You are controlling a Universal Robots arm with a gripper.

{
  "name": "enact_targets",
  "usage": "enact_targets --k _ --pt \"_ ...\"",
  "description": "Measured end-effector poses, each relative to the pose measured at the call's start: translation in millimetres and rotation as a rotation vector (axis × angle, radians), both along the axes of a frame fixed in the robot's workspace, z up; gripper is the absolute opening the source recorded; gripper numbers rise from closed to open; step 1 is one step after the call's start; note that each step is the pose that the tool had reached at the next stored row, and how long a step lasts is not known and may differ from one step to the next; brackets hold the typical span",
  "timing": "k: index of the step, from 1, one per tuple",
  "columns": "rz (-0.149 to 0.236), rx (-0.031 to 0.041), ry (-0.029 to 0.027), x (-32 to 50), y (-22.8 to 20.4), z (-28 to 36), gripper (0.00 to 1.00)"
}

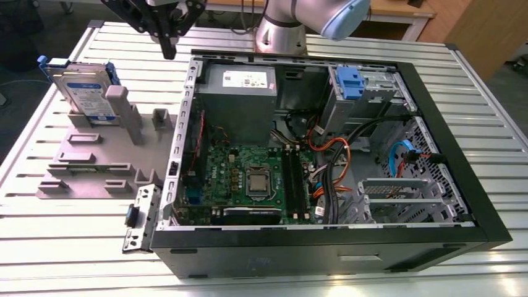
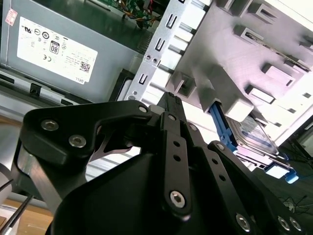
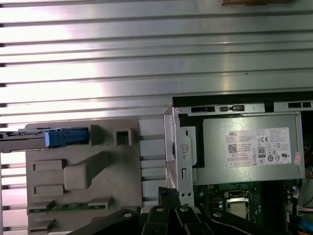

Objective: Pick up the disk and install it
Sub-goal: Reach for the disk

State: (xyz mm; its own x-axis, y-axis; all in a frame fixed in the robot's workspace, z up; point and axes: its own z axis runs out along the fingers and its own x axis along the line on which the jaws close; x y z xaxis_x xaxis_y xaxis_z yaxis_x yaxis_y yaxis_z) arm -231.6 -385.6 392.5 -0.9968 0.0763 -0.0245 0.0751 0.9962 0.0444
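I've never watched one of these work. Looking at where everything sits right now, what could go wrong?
1. The disk stands on edge in a grey holder, with a tall post right beside it. A slightly off grasp might tip it or hit the post.
2. The gripper, shut and empty, hangs close to the metal edge of the computer case and could catch it.
3. Loose orange cables inside might snag the disk.

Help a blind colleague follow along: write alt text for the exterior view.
The arm's black gripper, shut and empty, hangs over the slatted table between the disk, upright in a grey fixture, and the open computer case.
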Motion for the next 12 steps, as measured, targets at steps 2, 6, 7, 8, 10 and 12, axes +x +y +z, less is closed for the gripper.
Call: enact_targets --k 2,6,7,8,10,12 --pt "0.000 0.0001 -0.0001 -1.7 0.2 0.0 0.11" --pt "0.000 0.0000 0.0000 -5.0 0.5 -0.1 0.11" --pt "0.000 0.0000 0.0000 -5.7 0.6 -0.1 0.11" --pt "0.000 0.0000 0.0000 -6.2 0.7 -0.1 0.11" --pt "0.000 0.0000 0.0000 -6.5 0.8 -0.1 0.11" --pt "0.000 0.0000 -0.0001 -6.9 0.7 -0.2 0.11"
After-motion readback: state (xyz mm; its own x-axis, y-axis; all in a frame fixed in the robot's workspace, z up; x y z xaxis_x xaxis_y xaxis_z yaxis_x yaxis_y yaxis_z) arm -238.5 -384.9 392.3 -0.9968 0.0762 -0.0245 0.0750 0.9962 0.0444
